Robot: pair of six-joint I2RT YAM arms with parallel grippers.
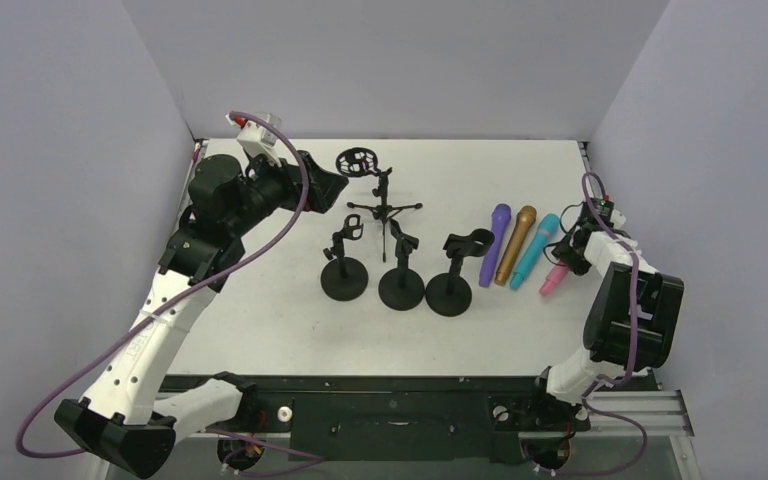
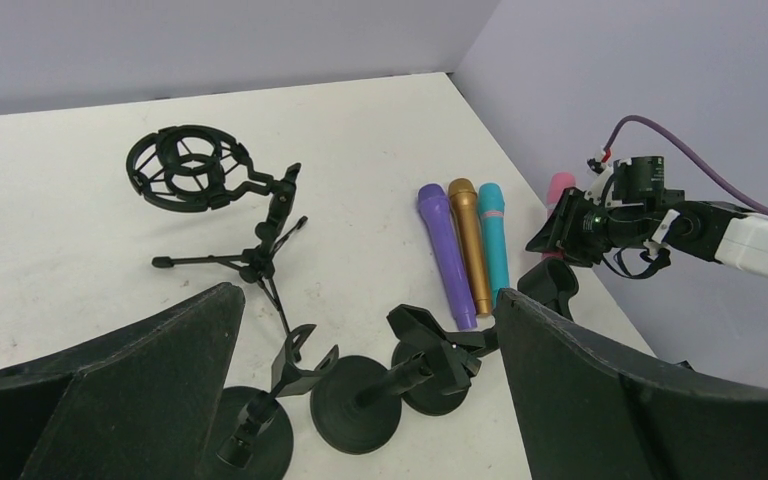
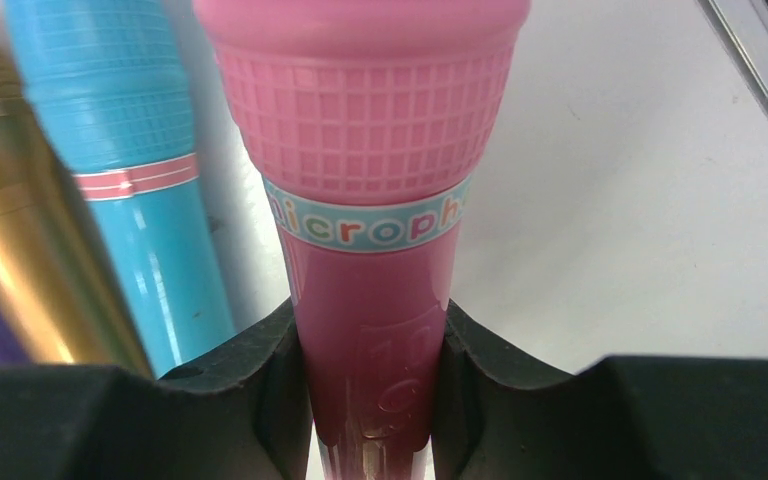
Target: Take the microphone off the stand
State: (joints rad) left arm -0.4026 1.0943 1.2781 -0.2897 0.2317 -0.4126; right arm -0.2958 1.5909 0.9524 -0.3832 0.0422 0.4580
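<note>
Pink microphone (image 3: 375, 200): off the stands (image 1: 401, 285), right side of desk (image 1: 260, 320), just beside blue microphone (image 1: 535, 250), right fingers (image 3: 210, 400) clamped on its handle. Left fingers (image 2: 110, 400): apart, far left. Risk: smooth handle may slip, nudging its neighbour.

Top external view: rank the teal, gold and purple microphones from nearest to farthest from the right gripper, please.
1. Teal microphone: lies just left of the right gripper, which is closed on the pink microphone.
2. Gold microphone: next one left, in the middle of the three.
3. Purple microphone: the leftmost of the row, closest to the stands.
</note>
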